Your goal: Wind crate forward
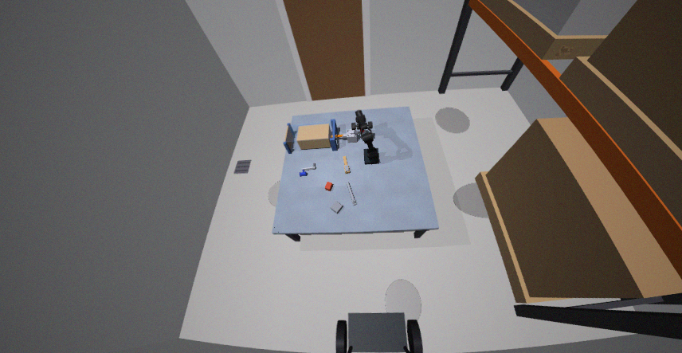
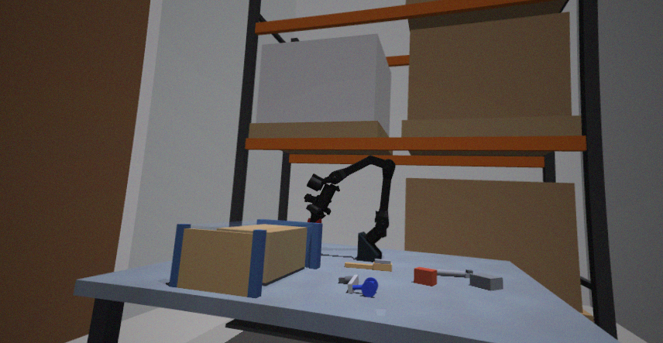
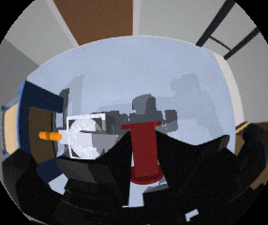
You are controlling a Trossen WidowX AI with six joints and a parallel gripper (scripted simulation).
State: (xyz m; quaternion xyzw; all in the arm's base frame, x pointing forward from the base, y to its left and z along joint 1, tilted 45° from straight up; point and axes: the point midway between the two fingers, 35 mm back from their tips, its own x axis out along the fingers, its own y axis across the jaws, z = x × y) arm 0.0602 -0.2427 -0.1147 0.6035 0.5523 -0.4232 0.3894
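gripper part-closed on red handle; if key's misaligned w/ winch hole, handle may be tilted or jammed.

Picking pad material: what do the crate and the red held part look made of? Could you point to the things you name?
Crate (image 1: 313,136) (image 2: 285,253): probably wood or cardboard, matt; plain tan faces, no grain visible. Red part (image 3: 144,152) in the pincer (image 3: 141,133): painted metal or plastic, can't tell which; even red, smooth sides.

the pale blue counter directly carries a red block, a grey block and a blue-knobbed crank, all apart.
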